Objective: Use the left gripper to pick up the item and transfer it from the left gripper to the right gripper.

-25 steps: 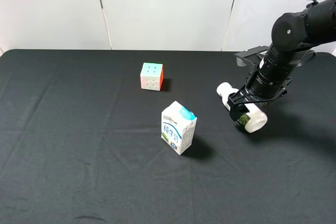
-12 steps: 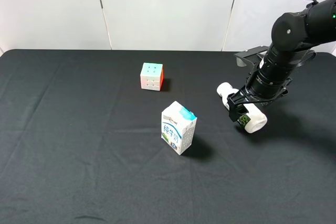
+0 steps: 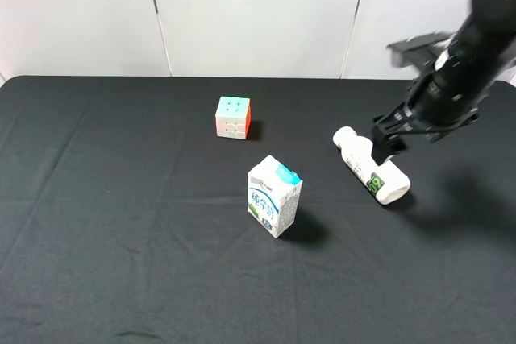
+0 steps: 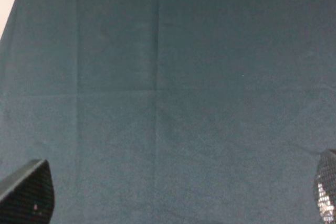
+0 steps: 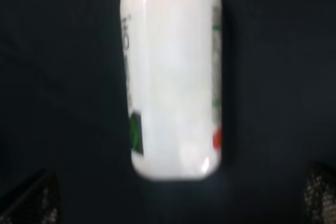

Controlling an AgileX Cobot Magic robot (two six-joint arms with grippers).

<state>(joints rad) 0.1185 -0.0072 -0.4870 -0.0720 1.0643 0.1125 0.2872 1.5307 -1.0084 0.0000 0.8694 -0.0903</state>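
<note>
Both grippers stood open and empty, the right gripper (image 3: 385, 139) above the bottle (image 3: 371, 166) lying near the tabletop's (image 3: 121, 223) right edge, so I reckoned a straight, unhurried lift-away would avoid nudging it.

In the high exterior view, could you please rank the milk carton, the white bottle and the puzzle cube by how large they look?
1. Milk carton and white bottle: too alike to rank; the carton stands upright, the bottle lies on its side.
2. Puzzle cube: clearly smallest, though it sits farther from the camera, which shrinks it somewhat.
</note>
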